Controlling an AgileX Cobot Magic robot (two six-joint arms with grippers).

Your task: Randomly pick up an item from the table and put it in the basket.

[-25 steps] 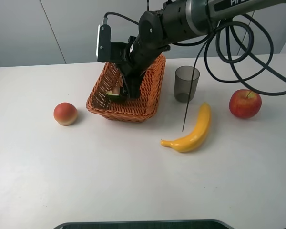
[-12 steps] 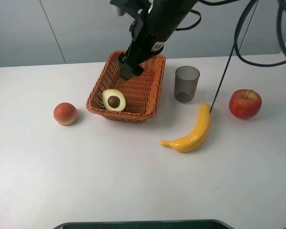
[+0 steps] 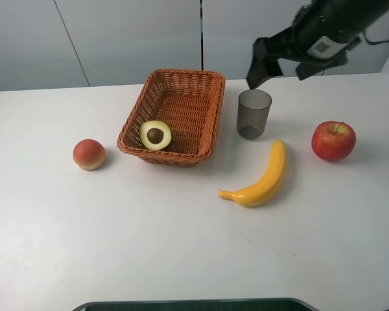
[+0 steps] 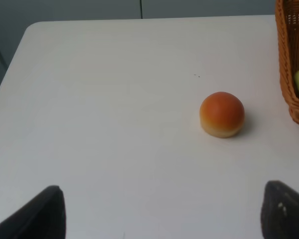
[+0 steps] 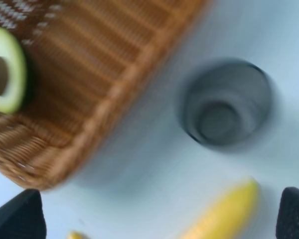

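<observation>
The avocado half lies pit up inside the basket, near its front left corner. The right gripper hangs above the cup, jaws wide apart and empty. The left gripper also has its jaws wide apart.

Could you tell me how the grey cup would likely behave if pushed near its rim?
The grey cup stands upright and looks taller than wide, so a high push would probably tip it. It appears empty and translucent, likely light plastic, so a low push may just slide it across the table.
</observation>
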